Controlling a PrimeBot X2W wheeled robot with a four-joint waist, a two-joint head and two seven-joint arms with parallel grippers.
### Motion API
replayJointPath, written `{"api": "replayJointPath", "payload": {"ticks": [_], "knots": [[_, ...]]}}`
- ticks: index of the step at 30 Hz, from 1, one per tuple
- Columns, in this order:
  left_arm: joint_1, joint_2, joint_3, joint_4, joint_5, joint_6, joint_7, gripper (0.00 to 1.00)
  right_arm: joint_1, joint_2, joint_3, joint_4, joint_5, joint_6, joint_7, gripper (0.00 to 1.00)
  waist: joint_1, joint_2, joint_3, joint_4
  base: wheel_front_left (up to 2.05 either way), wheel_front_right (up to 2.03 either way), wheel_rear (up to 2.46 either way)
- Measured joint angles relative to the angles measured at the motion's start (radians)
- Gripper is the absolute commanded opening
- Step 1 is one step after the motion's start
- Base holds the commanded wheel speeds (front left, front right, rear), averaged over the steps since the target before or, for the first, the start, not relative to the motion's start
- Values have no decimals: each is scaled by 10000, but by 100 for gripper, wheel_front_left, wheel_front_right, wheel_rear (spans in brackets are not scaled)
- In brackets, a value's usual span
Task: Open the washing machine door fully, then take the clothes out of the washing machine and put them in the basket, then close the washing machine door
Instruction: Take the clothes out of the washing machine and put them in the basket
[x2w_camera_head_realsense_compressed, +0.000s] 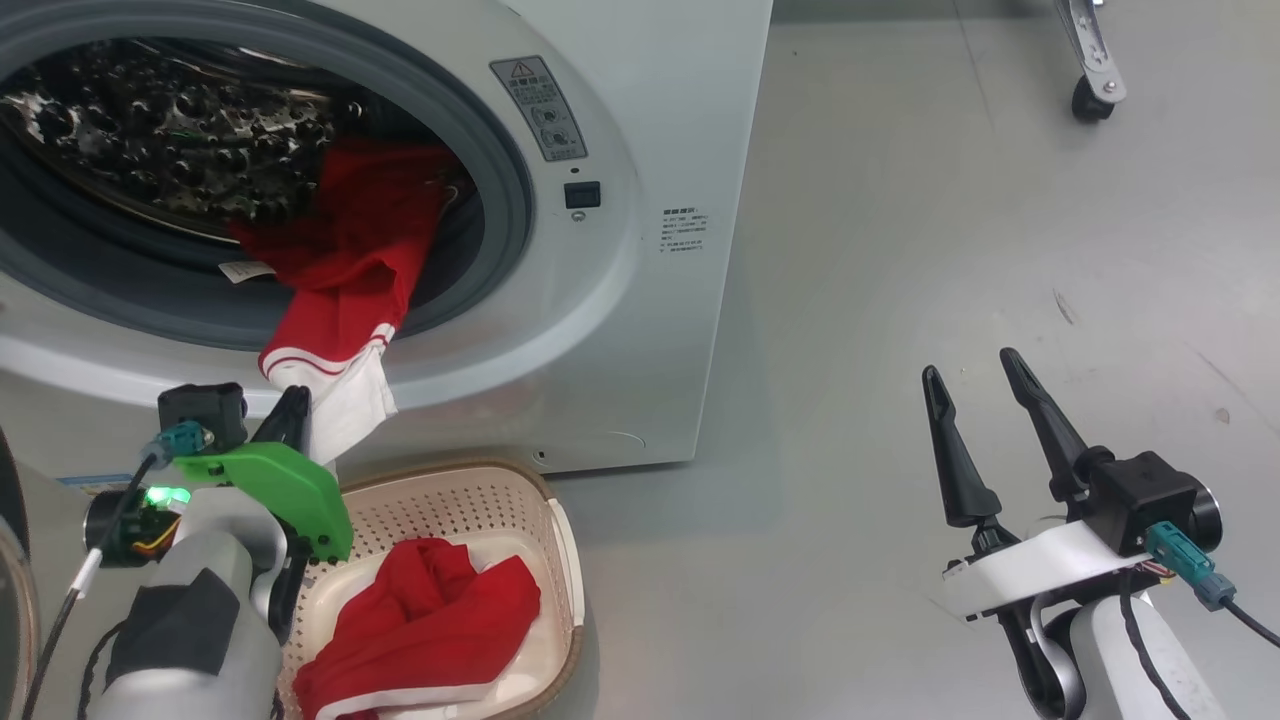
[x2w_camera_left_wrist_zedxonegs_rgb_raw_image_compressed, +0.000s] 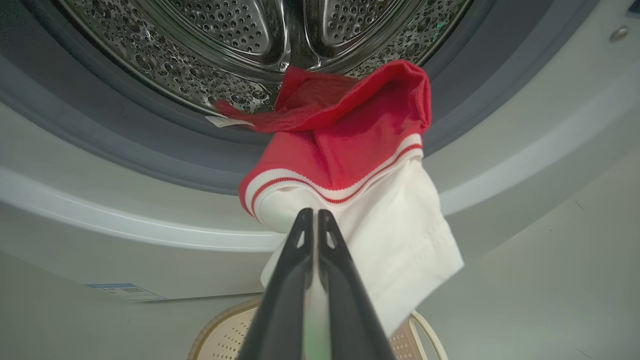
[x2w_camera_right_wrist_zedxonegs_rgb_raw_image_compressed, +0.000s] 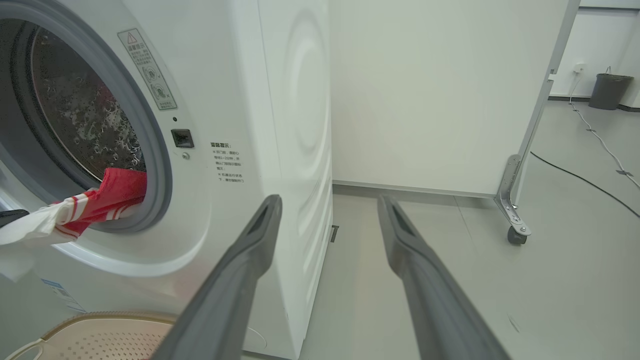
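At the lower left of the head view, the left tool (x2w_camera_head_realsense_compressed: 293, 400) is shut, its two dark fingers pressed together on the white hem of a bright red hanging garment with a red-and-white striped band (x2w_camera_head_realsense_compressed: 345, 260). The left wrist view gives the grip up close: the left tool (x2w_camera_left_wrist_zedxonegs_rgb_raw_image_compressed: 312, 214) meets the white cloth just under the striped band of the hanging garment (x2w_camera_left_wrist_zedxonegs_rgb_raw_image_compressed: 350, 150).

Just below that tool stands the small cream perforated plastic basket with a brown woven-look rim (x2w_camera_head_realsense_compressed: 560, 520). It holds a second crumpled red garment with white trim (x2w_camera_head_realsense_compressed: 430, 610), which the wrist views leave out, showing bare basket mesh (x2w_camera_left_wrist_zedxonegs_rgb_raw_image_compressed: 225, 335) (x2w_camera_right_wrist_zedxonegs_rgb_raw_image_compressed: 100, 340).

At the lower right, the right tool (x2w_camera_head_realsense_compressed: 970, 365) is spread wide and holds nothing, above the grey floor (x2w_camera_head_realsense_compressed: 950, 250) and well apart from the basket.

Farther back, the large white front-loading washing machine (x2w_camera_head_realsense_compressed: 650, 330) has its opening uncovered. The hanging garment drapes from the perforated steel drum (x2w_camera_head_realsense_compressed: 150, 120) over the grey seal (x2w_camera_head_realsense_compressed: 500, 180), and a small white tag shows in the left wrist view.

The right wrist view, past its own tool (x2w_camera_right_wrist_zedxonegs_rgb_raw_image_compressed: 329, 200), adds the machine's side panel (x2w_camera_right_wrist_zedxonegs_rgb_raw_image_compressed: 305, 125), a white partition on a castor (x2w_camera_right_wrist_zedxonegs_rgb_raw_image_compressed: 515, 235), a dark bin (x2w_camera_right_wrist_zedxonegs_rgb_raw_image_compressed: 607, 90) and a floor cable (x2w_camera_right_wrist_zedxonegs_rgb_raw_image_compressed: 575, 175).
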Motion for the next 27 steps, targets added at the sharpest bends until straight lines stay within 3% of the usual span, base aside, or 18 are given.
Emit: {"api": "replayJointPath", "payload": {"ticks": [9,17,23,27], "knots": [[704,-46,12,-238,-117,-10,-531,0,408,8,90,29,-2,-82,0,100,0,0,-766,466,0,0,0],[870,-82,4,-1546,-125,-86,-913,0,524,38,174,-56,-2,-84,0,100,0,0,-977,640,0,0,0],[874,-128,12,-2918,-81,-86,-949,0,534,38,192,-107,-2,-86,0,100,0,0,-1016,624,0,0,0],[870,-155,117,-4679,128,-88,-947,0,539,38,199,-151,-2,-88,0,100,0,0,-1024,613,0,0,0]]}}
